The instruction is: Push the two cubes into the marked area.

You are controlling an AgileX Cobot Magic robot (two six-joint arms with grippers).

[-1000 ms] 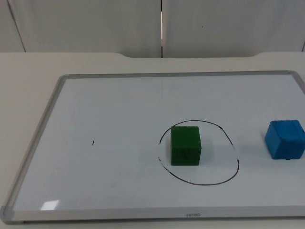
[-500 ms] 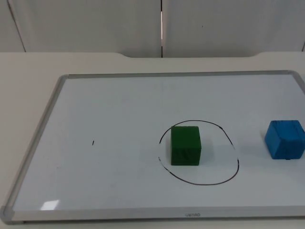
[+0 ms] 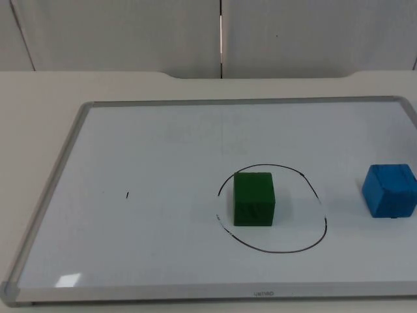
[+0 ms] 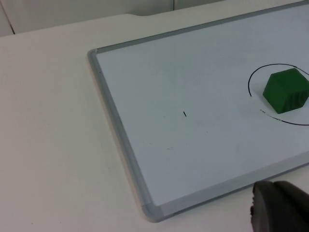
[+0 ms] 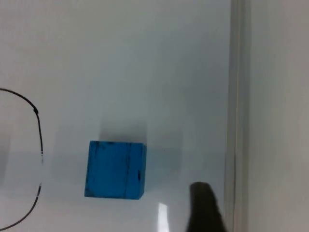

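A whiteboard (image 3: 163,143) lies flat on the table (image 3: 39,91), which ends at the partition wall (image 3: 130,32) at twelve o'clock. On the board, a drawn ring (image 3: 324,222) sits toward four o'clock from the board's middle. One cube (image 3: 253,199) stands inside the ring, in its nine o'clock half, apart from the line. The other cube (image 3: 389,190) stands on the board outside the ring, at three o'clock from it, near the board's frame. A short pen stroke (image 3: 128,195) lies at nine o'clock from the ring
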